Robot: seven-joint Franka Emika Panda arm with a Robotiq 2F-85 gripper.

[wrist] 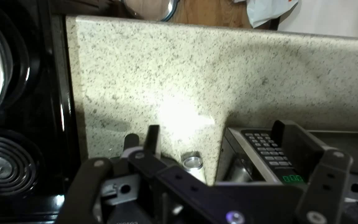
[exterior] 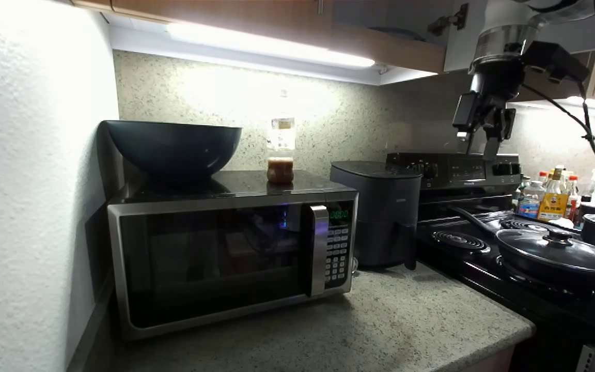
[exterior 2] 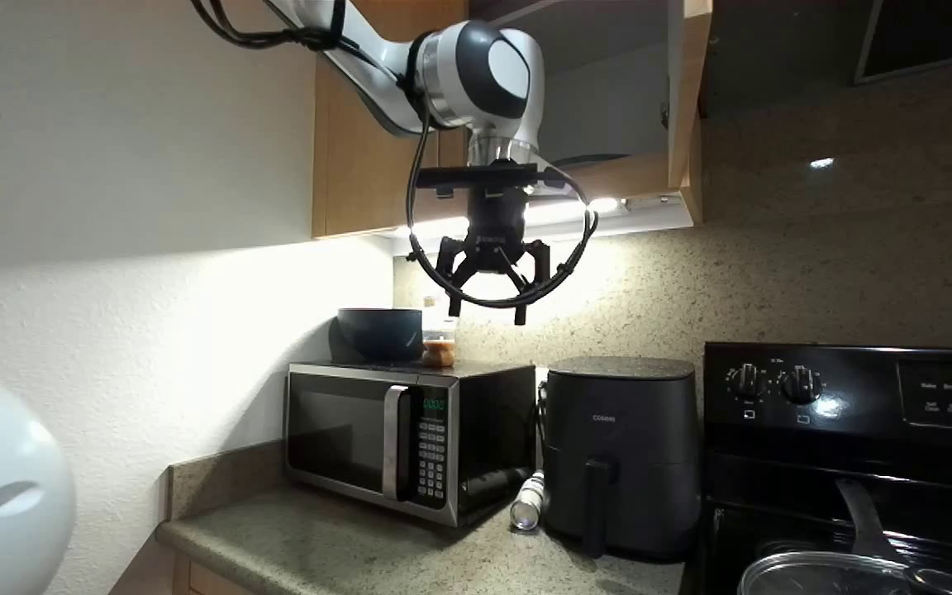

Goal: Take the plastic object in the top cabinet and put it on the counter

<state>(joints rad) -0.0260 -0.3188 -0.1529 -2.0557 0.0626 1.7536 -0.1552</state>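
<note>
The top cabinet (exterior: 256,15) (exterior 2: 377,178) stands with a door open on its right part. The plastic object (exterior: 398,34) (exterior 2: 592,158) lies on the cabinet floor. Only a thin dark grey-blue edge of it shows above the cabinet's lower lip in both exterior views. My gripper (exterior: 479,142) (exterior 2: 487,312) hangs pointing down in front of the cabinet, below its floor level. In the wrist view its fingers (wrist: 218,133) are wide apart with nothing between them. The speckled counter (exterior: 395,320) (exterior 2: 344,541) (wrist: 166,59) lies below. The plastic object is out of the wrist view.
A microwave (exterior: 215,258) (exterior 2: 368,430) carries a dark bowl (exterior: 173,150) and a jar (exterior: 280,170). A black air fryer (exterior: 380,217) (exterior 2: 621,446) stands beside it, with a small bottle (exterior 2: 527,500) between. The stove (exterior: 463,240) holds a lidded pan (exterior: 561,253). The open cabinet door (exterior 2: 685,91) sticks outward.
</note>
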